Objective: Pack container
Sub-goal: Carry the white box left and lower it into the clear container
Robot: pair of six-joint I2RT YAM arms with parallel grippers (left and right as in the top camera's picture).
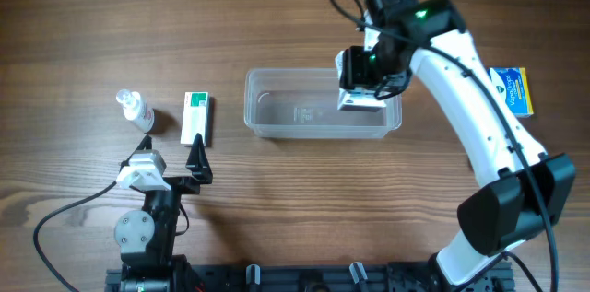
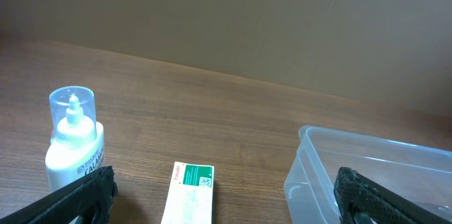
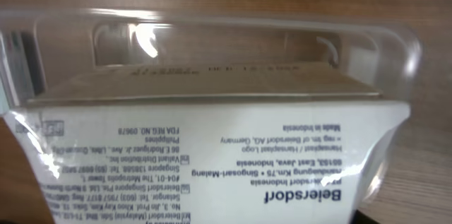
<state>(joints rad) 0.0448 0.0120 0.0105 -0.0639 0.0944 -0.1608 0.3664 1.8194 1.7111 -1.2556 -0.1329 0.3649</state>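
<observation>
The clear plastic container (image 1: 277,130) lies at the table's middle; its left end shows in the left wrist view (image 2: 311,174) and its far wall in the right wrist view (image 3: 212,22). My right gripper (image 1: 362,85) is over the container's right end, shut on a white printed box (image 1: 359,101) that it holds above the tub. The box (image 3: 212,153) fills the right wrist view and hides the fingers. My left gripper (image 1: 171,161) is open and empty near the front left (image 2: 226,203), just short of a green-and-white box (image 1: 195,117) (image 2: 189,196).
A small white bottle with a clear cap (image 1: 136,110) (image 2: 70,146) stands left of the green-and-white box. A blue-and-yellow box (image 1: 510,89) lies at the far right, beyond the right arm.
</observation>
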